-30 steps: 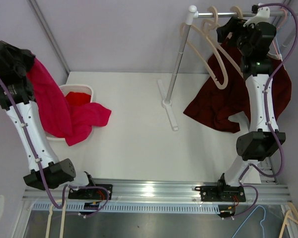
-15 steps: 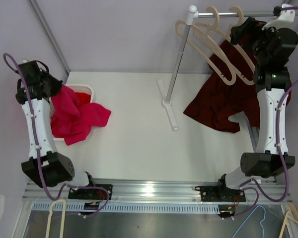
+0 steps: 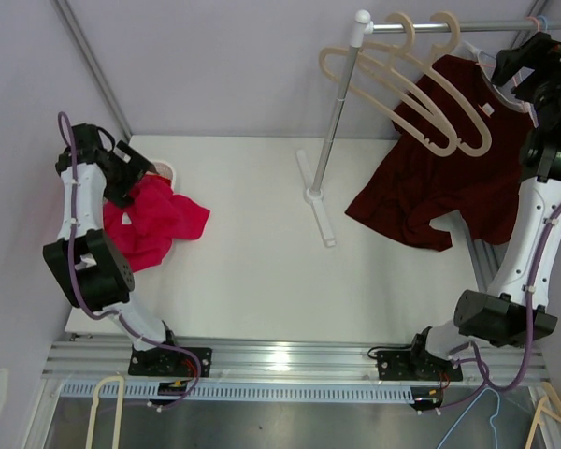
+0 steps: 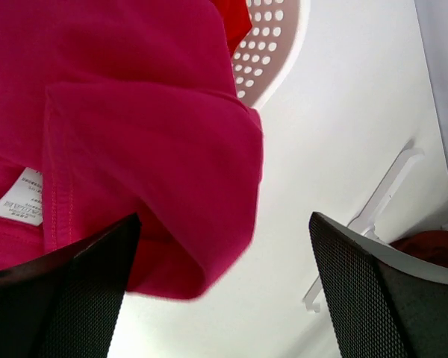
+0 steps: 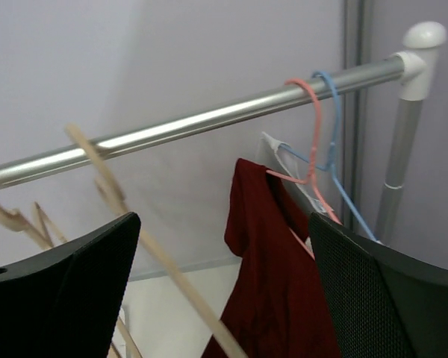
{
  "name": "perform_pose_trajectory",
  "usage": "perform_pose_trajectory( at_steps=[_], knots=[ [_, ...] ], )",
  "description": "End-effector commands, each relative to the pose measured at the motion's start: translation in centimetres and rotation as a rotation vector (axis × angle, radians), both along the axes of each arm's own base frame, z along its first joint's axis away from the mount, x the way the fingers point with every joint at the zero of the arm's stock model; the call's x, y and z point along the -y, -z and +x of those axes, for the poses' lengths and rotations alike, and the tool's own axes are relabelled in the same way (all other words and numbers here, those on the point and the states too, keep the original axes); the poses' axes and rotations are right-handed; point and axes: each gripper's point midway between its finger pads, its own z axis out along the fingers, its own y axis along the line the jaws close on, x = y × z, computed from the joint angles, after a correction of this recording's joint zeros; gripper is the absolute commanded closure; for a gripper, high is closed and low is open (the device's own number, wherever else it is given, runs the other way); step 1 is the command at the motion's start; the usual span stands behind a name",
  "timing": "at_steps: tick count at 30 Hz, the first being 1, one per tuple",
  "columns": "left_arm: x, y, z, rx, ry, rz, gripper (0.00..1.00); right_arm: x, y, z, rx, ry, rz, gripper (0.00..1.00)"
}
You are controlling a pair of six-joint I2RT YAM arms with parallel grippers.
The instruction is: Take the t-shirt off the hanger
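right gripper [image 5: 224,253] nearer, fingers apart, empty | dark red cloth t-shirt [image 5: 272,298] just ahead, long axis vertical | left gripper [image 4: 224,291] spread too

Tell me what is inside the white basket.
Red cloth shows inside the basket; the pink shirt lying over it hides the rest.

shiny metal rail [image 5: 209,119], matt dark red cloth t-shirt [image 3: 439,178], perforated white plastic basket [image 4: 272,45].

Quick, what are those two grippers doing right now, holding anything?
Left gripper: open, holding nothing.
Right gripper: open, holding nothing.
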Motion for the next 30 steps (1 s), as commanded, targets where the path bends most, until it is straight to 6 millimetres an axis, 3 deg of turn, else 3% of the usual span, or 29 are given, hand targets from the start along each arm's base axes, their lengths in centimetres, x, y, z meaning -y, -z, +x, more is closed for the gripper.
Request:
perform_pose_trajectory(
  at_steps=[1,4,5,7,9,12,13,16,22,30],
  knots=[
    [0.3,-6.0,0.4,0.132,0.013,0.089,0.00,2.1,0.2,0.7,-0.026,-0.012,0.045,0.02],
    [1.2,-10.6,-0.3,0.228,0.022,0.237,0.01,2.7,0.8,1.6,-0.044,-0.066,0.069,0.08],
    [2.4,-12.2,-0.4,0.273,0.047,0.275,0.01,2.9,1.0,1.8,-0.051,-0.078,0.072,0.10],
    [3.2,-16.6,-1.8,0.392,0.034,0.361,0.00,3.2,1.5,2.5,-0.061,-0.093,0.074,0.13],
    [5.5,-20.3,-3.7,0.509,0.072,0.413,0.01,3.4,1.8,2.9,-0.068,-0.117,0.072,0.16],
    [7.2,-23.1,-5.5,0.612,0.104,0.480,0.01,4.2,2.7,4.1,-0.092,-0.156,0.086,0.18],
    [7.9,-24.9,-6.8,0.676,0.108,0.489,0.00,4.2,3.0,4.4,-0.100,-0.175,0.092,0.19],
    [8.4,-26.7,-9.1,0.774,0.119,0.505,0.01,4.5,3.4,5.5,-0.097,-0.226,0.099,0.29],
    [9.1,-27.5,-11.8,0.855,0.149,0.515,0.00,4.7,4.2,7.5,-0.079,-0.283,0.128,0.40],
    [8.8,-27.4,-12.3,0.889,0.133,0.541,0.01,5.0,4.9,9.5,-0.066,-0.300,0.127,0.43]
  ],
)
